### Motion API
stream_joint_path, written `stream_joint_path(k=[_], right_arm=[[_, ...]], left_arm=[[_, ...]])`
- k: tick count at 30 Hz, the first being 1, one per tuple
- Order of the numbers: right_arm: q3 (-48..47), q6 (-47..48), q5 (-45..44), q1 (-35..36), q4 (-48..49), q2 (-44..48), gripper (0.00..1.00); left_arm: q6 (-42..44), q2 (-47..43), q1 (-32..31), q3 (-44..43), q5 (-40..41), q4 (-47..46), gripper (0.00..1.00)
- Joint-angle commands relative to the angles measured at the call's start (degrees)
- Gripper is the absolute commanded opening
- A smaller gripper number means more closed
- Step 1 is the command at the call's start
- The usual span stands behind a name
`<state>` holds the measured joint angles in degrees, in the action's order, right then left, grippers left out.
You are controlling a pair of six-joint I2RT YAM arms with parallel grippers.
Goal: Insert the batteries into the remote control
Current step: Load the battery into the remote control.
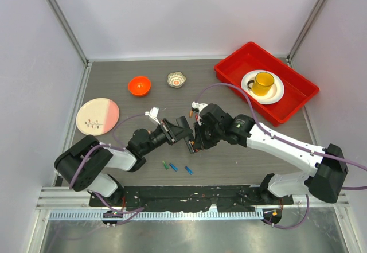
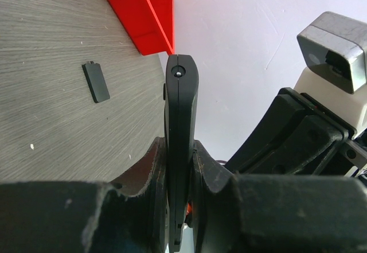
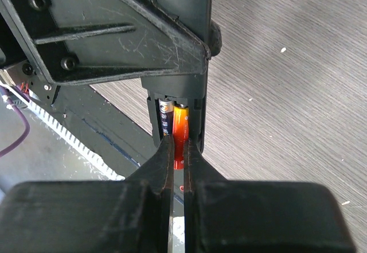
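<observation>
- At the right gripper (image 3: 180,144), what is held?
- An orange battery (image 3: 180,128), pinched tight between the fingertips (image 3: 165,152), its upper end in the open compartment of the remote (image 3: 172,89). A second battery (image 3: 166,118), dark and silver, sits in the slot just beside it.
- And who holds the remote?
- The left gripper (image 2: 179,161), clamped around its middle, so the remote stands edge-on to that wrist's camera.
- What lies farther out?
- Three loose batteries (image 1: 174,167), one green and two blue, lie on the table (image 1: 114,75) near its front edge. The battery cover (image 2: 96,81) lies flat on the table too, apart from the red tray (image 2: 150,18). An orange bowl (image 1: 139,85) stands toward the back, left of centre.
</observation>
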<state>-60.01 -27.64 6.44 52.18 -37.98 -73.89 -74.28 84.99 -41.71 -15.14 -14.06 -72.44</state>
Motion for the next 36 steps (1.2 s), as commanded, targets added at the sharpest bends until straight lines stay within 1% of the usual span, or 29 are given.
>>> stream_joint_path(k=[1, 13, 20, 24, 28, 29, 30, 36], right_arm=[[-0.64, -0.22, -5.64, -0.15, 1.06, 0.06, 0.01], [-0.29, -1.01, -8.90, -0.15, 2.82, -1.43, 0.01], [0.07, -1.10, -8.90, -0.15, 2.56, -1.35, 0.09], [-0.02, -1.10, -8.99, -0.15, 2.29, -1.26, 0.11], [0.07, -0.84, -9.16, -0.24, 2.03, -1.09, 0.15], [-0.02, -0.93, -9.25, -0.15, 1.94, -1.08, 0.19], [-0.02, -0.93, -9.34, -0.15, 1.85, -1.00, 0.20], [-0.20, -0.84, -9.34, -0.15, 1.50, -0.73, 0.22]], left_arm=[[-0.60, -2.11, -1.18, -0.42, -2.37, -16.15, 0.00], [-1.74, -2.11, -1.97, -1.12, -2.20, -16.06, 0.00], [-1.74, -2.37, -2.06, -0.86, -1.32, -16.15, 0.00], [-1.74, -2.02, -1.97, -0.86, -1.23, -16.15, 0.00], [-1.74, -2.02, -2.06, -0.95, -1.14, -16.15, 0.00], [-1.66, -2.02, -1.97, -0.86, -1.23, -16.06, 0.00], [-1.57, -2.02, -2.05, -0.77, -1.05, -16.15, 0.00], [-1.48, -1.85, -2.06, -0.77, -0.79, -16.15, 0.00]])
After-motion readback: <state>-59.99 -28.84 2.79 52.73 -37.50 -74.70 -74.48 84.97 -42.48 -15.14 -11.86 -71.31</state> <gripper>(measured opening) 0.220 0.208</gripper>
